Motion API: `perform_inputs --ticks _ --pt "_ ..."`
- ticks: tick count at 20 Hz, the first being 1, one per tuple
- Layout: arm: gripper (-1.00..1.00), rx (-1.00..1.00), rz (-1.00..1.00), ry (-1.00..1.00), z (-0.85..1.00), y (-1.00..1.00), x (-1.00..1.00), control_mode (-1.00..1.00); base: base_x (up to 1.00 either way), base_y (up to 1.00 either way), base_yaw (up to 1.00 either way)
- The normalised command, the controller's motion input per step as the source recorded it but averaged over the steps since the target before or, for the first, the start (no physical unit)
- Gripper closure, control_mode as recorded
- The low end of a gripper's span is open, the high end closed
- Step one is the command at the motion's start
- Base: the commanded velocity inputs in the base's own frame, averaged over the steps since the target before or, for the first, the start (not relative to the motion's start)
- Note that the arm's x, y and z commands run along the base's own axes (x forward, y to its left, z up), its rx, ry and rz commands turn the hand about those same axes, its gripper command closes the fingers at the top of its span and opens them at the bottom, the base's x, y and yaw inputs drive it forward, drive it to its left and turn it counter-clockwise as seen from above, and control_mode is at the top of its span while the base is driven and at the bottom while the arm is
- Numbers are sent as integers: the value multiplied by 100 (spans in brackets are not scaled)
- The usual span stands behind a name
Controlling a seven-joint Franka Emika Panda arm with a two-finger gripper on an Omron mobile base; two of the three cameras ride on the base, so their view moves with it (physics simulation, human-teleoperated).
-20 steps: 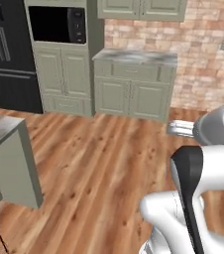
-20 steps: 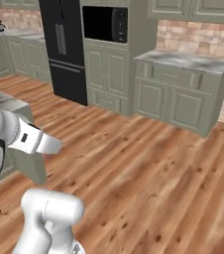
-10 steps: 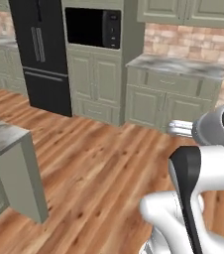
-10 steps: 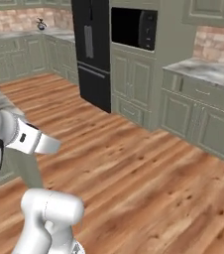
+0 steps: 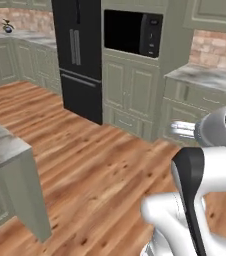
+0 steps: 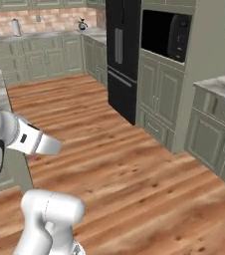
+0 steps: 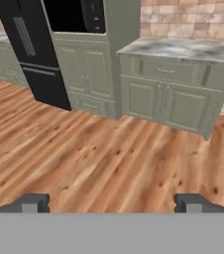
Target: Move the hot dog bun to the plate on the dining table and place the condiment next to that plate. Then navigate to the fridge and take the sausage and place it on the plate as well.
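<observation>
The fridge (image 5: 80,55) is getting cut off at the top in both base views, and in the hand view its top is running out of the picture. Only a corner of the dining table (image 5: 2,145) is showing at the left edge of the left base view, its marble worktop blurred and its grey-green side panel dropping to the wood floor (image 5: 90,170).

The fridge is standing tall and black with both doors closed, two pale vertical handles (image 5: 74,46) meeting at the middle and a drawer front below. It is sitting against the back wall, just beside the built-in microwave (image 5: 132,32) and the grey-green cabinets (image 7: 168,94).

The arm is folding up close to the base, its white links and dark joint filling the lower right of the left base view. The hand is pointing forward and slightly down over the floor. The fingers (image 7: 30,203) are standing wide apart at the bottom corners of the hand view, released and grasping nothing.
</observation>
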Motion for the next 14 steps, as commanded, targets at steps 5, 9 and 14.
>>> perform_inputs --ticks 5,9,14 --pt "-100 0 0 0 0 0 0 100 100 -31 32" --pt "-100 0 0 0 0 0 0 100 100 -23 20" --pt "-100 0 0 0 0 0 0 100 100 -5 -4"
